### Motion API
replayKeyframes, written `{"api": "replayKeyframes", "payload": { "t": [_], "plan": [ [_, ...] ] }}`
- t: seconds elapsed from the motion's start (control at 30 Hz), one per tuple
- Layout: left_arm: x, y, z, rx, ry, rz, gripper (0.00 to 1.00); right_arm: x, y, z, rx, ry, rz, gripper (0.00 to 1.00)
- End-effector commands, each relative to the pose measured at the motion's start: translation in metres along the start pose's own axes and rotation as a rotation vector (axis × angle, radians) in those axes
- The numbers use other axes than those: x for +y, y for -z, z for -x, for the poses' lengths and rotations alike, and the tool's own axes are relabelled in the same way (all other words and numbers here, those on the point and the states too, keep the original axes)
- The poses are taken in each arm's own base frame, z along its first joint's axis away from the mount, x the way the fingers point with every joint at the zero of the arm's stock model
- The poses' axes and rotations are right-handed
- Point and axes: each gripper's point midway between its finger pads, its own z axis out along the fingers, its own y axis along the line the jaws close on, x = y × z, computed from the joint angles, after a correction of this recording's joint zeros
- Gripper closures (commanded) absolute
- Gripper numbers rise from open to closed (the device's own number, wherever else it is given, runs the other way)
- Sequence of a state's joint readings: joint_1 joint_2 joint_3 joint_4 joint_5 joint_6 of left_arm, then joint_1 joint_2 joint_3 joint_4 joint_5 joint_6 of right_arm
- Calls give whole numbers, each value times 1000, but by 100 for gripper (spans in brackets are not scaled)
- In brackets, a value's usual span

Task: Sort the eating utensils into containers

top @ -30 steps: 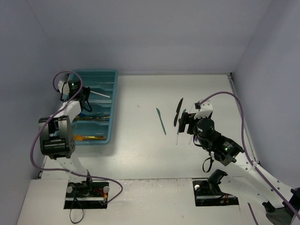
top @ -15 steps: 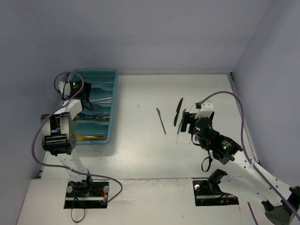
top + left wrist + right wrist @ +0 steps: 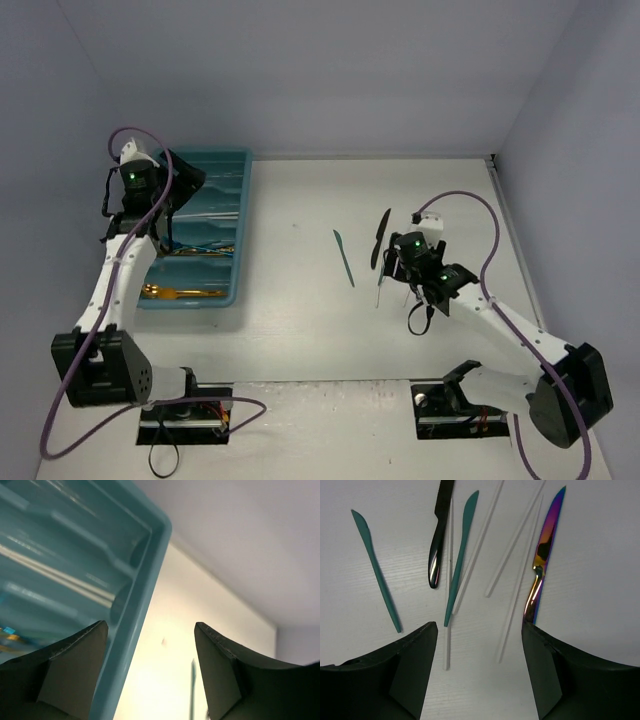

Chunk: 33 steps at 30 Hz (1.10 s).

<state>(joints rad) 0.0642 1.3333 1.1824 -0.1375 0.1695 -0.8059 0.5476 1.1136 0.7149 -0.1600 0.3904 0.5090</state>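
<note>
Teal plastic tray (image 3: 243,200) lies beneath the left gripper (image 3: 150,626), whose jaws stand wide apart, holding nothing. A gold utensil (image 3: 185,293) lies crosswise in the tray's near end. Well right of the tray, a teal knife (image 3: 344,258), a black utensil (image 3: 380,238) and an iridescent knife (image 3: 543,555) run parallel to its long side, with the teal and iridescent blades pointing toward the far wall. Above them is the right gripper (image 3: 479,627), parted and empty.
</note>
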Motion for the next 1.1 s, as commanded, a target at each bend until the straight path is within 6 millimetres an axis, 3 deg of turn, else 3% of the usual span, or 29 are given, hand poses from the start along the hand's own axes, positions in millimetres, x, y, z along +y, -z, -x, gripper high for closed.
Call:
{"api": "replayKeyframes", "payload": {
  "t": [0.0,0.13,0.2,0.4,0.73,0.83,1.07],
  "plan": [
    [0,58,-25,128,-293,-60,33,19,-17,-12,72,-74,15,37],
    [6,80,-50,169,-325,-101,33,23,-30,-34,130,-93,1,41],
    [26,76,-76,214,-332,-63,33,27,-39,-45,158,-103,11,44],
    [36,69,-109,286,-341,-76,33,36,-51,-67,209,-107,17,47],
    [34,68,-112,303,-331,-90,33,39,-68,-91,246,-87,-20,54],
    [36,67,-110,304,-325,-85,33,32,-68,-98,257,-88,-44,61],
    [35,65,-113,318,-307,-93,33,31,-64,-109,295,-93,-37,90]
  ]
}}
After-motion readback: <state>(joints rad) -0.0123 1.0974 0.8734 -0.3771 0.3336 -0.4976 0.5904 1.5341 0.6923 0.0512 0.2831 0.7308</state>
